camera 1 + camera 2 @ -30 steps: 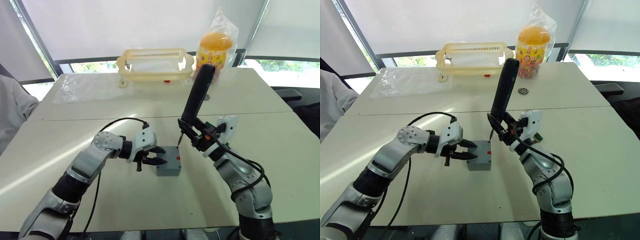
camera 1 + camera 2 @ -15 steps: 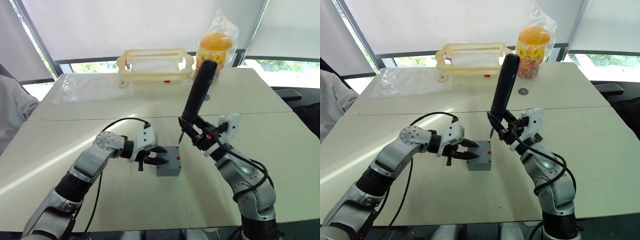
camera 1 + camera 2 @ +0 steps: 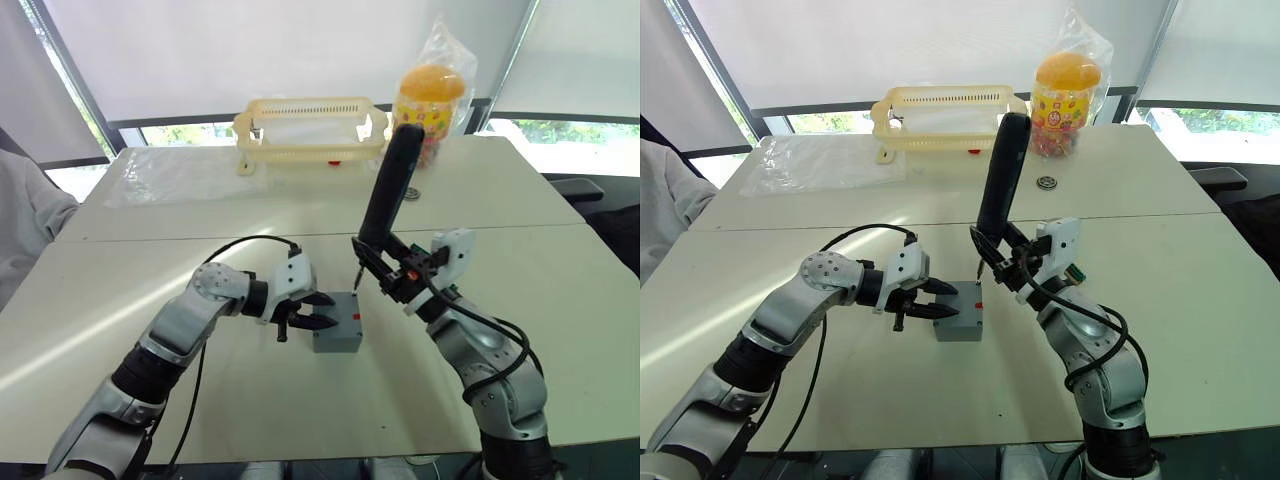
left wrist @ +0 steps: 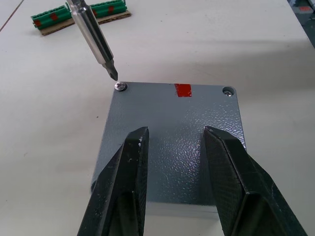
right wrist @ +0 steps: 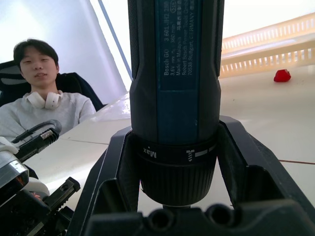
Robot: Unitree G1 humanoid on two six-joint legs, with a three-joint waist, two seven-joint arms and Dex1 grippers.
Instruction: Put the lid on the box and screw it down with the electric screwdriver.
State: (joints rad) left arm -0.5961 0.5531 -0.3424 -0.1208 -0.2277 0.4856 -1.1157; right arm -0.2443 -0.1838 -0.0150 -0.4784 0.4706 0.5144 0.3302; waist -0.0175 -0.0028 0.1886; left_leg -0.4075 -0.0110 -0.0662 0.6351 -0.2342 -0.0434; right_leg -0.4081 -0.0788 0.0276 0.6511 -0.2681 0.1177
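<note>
The grey box stands on the table with the grey lid lying on it; a red mark shows at the lid's right edge. My left gripper is open, its two black fingers spread over the lid top. A screw sits in one far corner of the lid. My right gripper is shut on the electric screwdriver, which stands tilted with its bit tip hovering just above that screw.
A pale yellow basket, a bagged jar with an orange lid and a clear plastic sheet lie at the far side. Green blocks sit to the right of the box. A person sits at the left.
The screwdriver in my right gripper has shifted slightly left, toward the box's far corner. My left gripper and the box have stayed put.
</note>
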